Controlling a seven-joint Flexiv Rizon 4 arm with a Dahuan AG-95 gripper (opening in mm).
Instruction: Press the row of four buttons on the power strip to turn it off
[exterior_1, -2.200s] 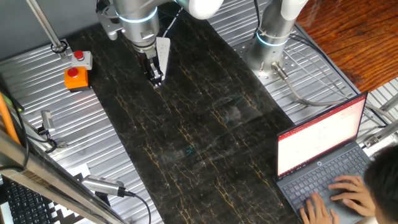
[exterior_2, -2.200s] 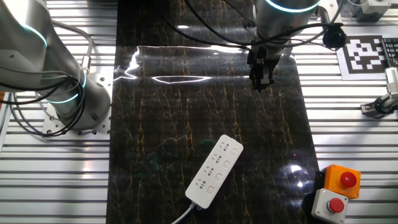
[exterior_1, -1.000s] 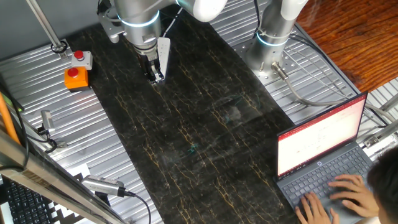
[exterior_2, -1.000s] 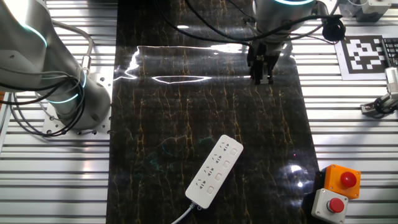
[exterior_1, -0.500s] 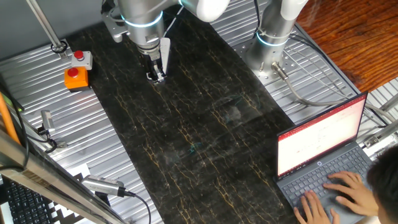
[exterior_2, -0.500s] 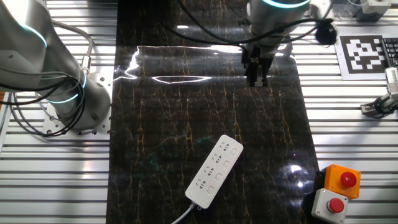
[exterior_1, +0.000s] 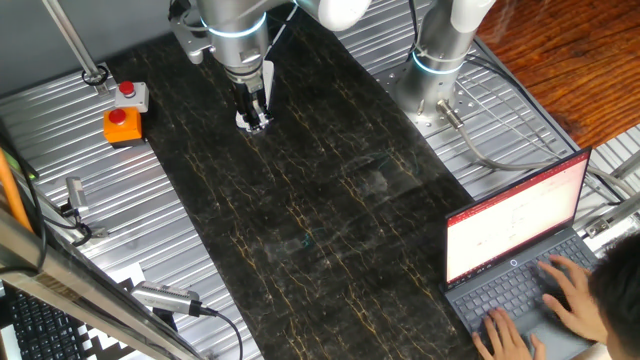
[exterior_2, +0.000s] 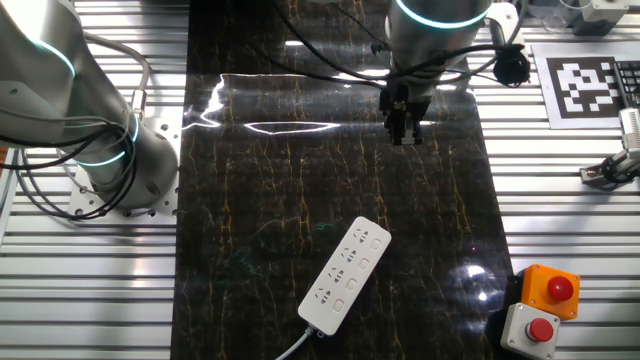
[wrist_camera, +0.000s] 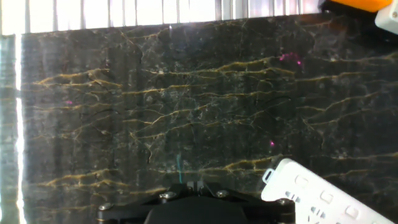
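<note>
four buttons (exterior_2: 347, 272) unpressed; approach step: gripper (exterior_2: 404, 135), finger state unclear, must descend toward 7 o'clock onto strip (exterior_2: 345, 275).

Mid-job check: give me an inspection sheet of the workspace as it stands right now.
Surface: dark marble-pattern mat on a ribbed metal table.
Job's things: power strip lying diagonally, untouched.
Clutter: orange box and grey box, each with a red button.
Grippers: gripper above the mat, away from the strip; finger state unclear.
Cables: white cord leaves the strip.
Surroundings: laptop with a person typing; second arm's base.
</note>
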